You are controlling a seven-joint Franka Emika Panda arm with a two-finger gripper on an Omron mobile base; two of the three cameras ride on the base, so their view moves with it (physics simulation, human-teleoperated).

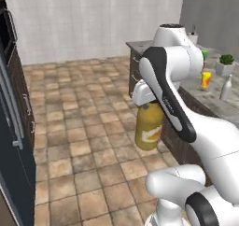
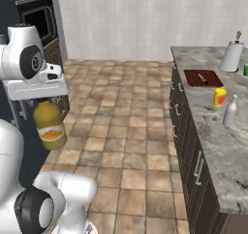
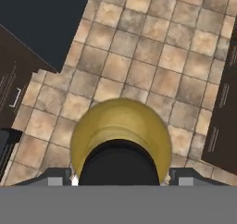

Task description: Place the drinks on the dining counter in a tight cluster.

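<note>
Gripper (image 3: 120, 181): I see it clamped on the big orange-yellow black-capped jug bottle (image 1: 149, 125), hanging above the floor.
Right base view: slim beige-white bottle (image 2: 230, 111) on grey-brown marbled worktop (image 2: 213, 141).
Hidden: fingertips mostly cut off.

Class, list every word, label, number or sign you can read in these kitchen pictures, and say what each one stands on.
No text can be read anywhere.
Orange-yellow bottle in the pincer: a pale label band, too blurred to read.
Yellow cup on the dining counter: red marks, no letters legible.
Slim bottle: no label visible.
</note>
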